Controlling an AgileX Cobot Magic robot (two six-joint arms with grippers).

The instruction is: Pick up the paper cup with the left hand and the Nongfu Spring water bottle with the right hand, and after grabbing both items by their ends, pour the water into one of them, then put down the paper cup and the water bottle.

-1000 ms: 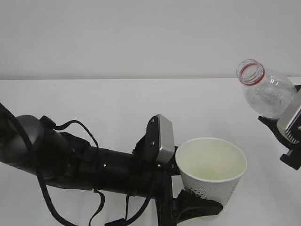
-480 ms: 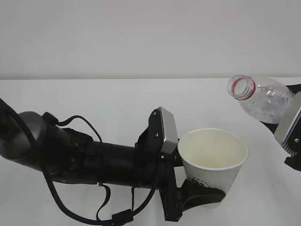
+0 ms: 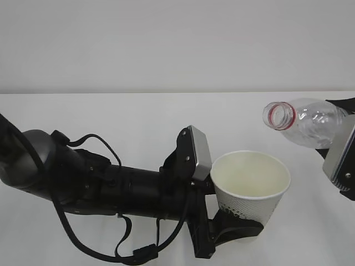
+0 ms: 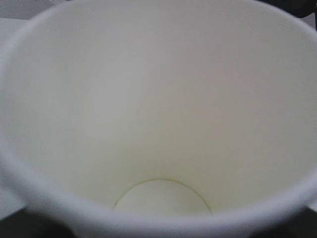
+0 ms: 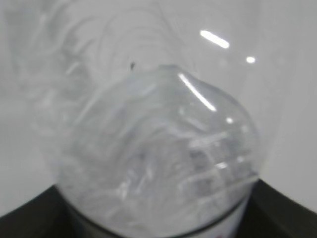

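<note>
The paper cup [image 3: 252, 194] stands upright off the table, my left gripper [image 3: 239, 231] shut on its dotted lower wall. The left wrist view looks straight down into the paper cup [image 4: 158, 99], whose cream inside looks dry. Tilted with its open, red-ringed mouth [image 3: 279, 116] pointing left, the Nongfu Spring water bottle [image 3: 310, 123] hangs above and right of the cup's rim. My right gripper [image 5: 158, 225] is shut on the bottle's [image 5: 158, 158] lower end, with dark fingers [image 5: 290, 210] at the bottom corners. No water shows between mouth and cup.
The white table [image 3: 111, 116] runs back to a pale wall. My left arm [image 3: 100, 188] with its cables lies across the lower left. The right wrist's camera housing [image 3: 339, 158] sits at the right edge.
The bottle has tipped further over, and its mouth has come left and down toward the cup. The left arm and cup have shifted only slightly.
</note>
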